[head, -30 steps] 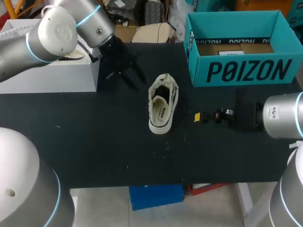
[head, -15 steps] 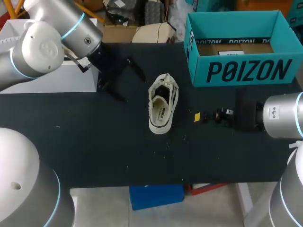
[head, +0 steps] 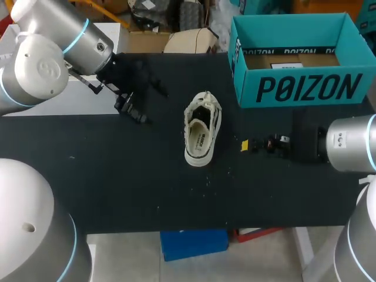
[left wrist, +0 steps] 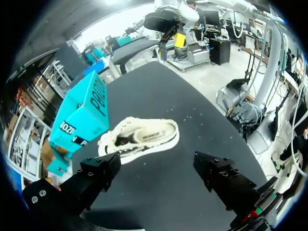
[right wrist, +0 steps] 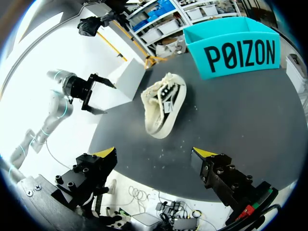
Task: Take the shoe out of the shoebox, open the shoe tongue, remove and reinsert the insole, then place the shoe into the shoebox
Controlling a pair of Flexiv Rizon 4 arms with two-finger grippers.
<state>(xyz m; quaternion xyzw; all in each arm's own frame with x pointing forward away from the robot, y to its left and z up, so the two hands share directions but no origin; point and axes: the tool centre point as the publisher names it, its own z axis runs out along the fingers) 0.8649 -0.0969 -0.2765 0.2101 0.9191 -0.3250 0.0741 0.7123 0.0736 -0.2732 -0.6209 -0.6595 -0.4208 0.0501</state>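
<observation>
A cream low sneaker (head: pixel 202 127) with a dark side stripe stands on the black table, toe toward the back edge, its insole lying inside. The teal shoebox (head: pixel 296 59) stands open at the back right with nothing of the shoe in it. My left gripper (head: pixel 148 101) hangs open to the left of the shoe, well clear of it. In the left wrist view the sneaker (left wrist: pixel 143 137) lies ahead of the open left gripper (left wrist: pixel 156 163), with the shoebox (left wrist: pixel 83 114) beyond. My right gripper (head: pixel 247 145) is open, raised to the right of the shoe. In the right wrist view the sneaker (right wrist: pixel 161 104) lies ahead of the right gripper (right wrist: pixel 154 155).
A white box (head: pixel 64 88) stands at the table's back left, behind my left arm. Small pale specks (head: pixel 207 181) dot the table in front of the shoe. Bare black tabletop (head: pixel 129 182) stretches along the front.
My left gripper has opened wide and drawn back to the left, away from the shoe. The shoe, the shoebox and the right arm have not moved.
</observation>
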